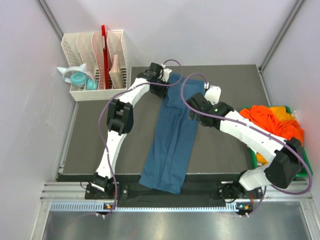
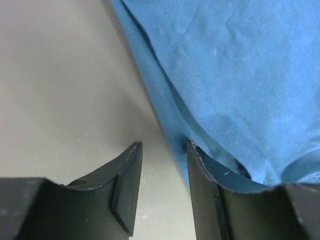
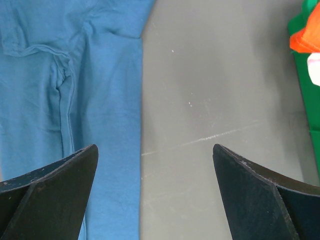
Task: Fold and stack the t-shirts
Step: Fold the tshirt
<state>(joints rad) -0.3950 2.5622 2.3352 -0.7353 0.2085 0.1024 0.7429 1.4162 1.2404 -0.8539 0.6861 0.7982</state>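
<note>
Overhead view, two close wrist views; teal t-shirt (image 1: 170, 145) in all.

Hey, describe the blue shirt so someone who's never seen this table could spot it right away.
On the dark table mat, a long folded strip of cloth runs down the middle from the far side to the near edge. That is the blue t-shirt: flat and plain, unlike the crumpled orange heap at the right edge.

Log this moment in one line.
left gripper closing at teal t-shirt far end | right gripper open, empty | orange t-shirts piled at right
</note>
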